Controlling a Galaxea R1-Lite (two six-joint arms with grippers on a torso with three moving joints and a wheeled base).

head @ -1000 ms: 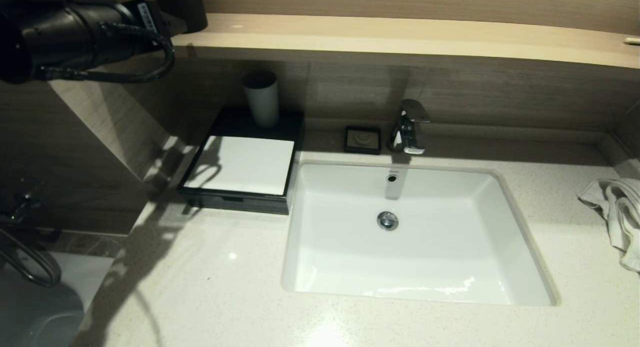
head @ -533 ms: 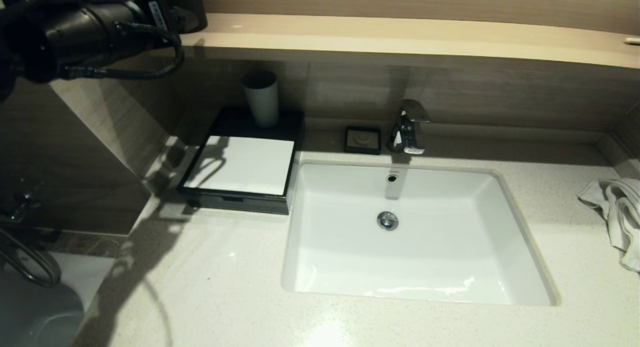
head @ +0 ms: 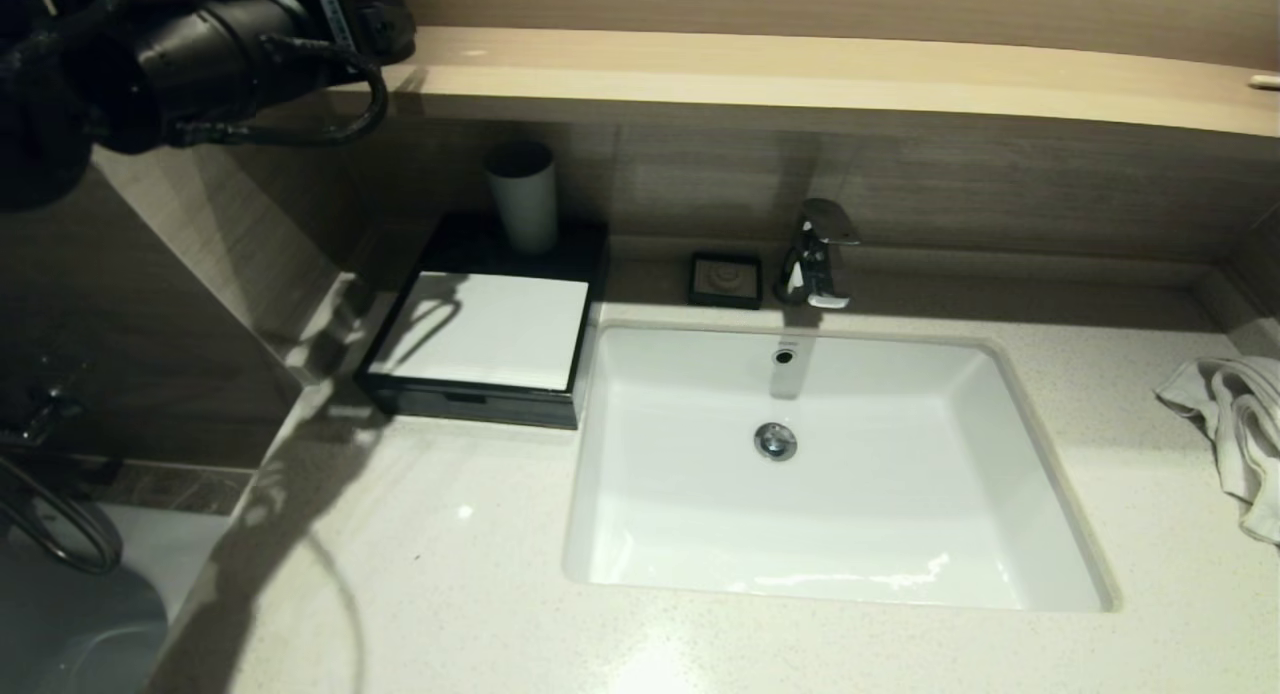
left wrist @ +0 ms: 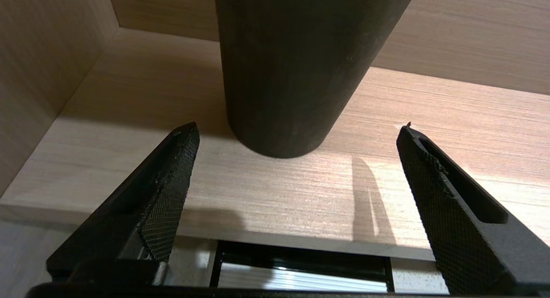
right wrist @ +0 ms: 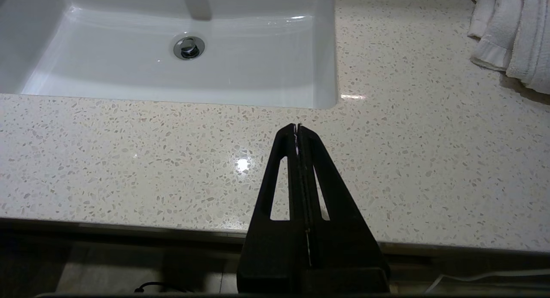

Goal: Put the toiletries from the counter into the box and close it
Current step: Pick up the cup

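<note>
The left gripper (left wrist: 296, 130) is raised to the level of the wooden shelf (head: 800, 69) at the far left of the counter (head: 450, 574), with its 2 fingers (left wrist: 172, 177) spread wide apart and nothing between them. A dark cylindrical cup (left wrist: 296, 66) stands upright on the shelf just beyond the fingertips, not touched by either finger. The box (head: 485, 329) sits on the counter left of the sink (head: 830, 464), drawer pushed in flush, white top panel bare. A grey cup (head: 522, 194) stands on the rear of the box. No toiletries are visible on the counter. The right gripper (right wrist: 297, 128) hangs over the near counter edge in front of the sink, fingers pressed together and empty. A white towel (head: 1230, 424) lies at the far right.
</note>
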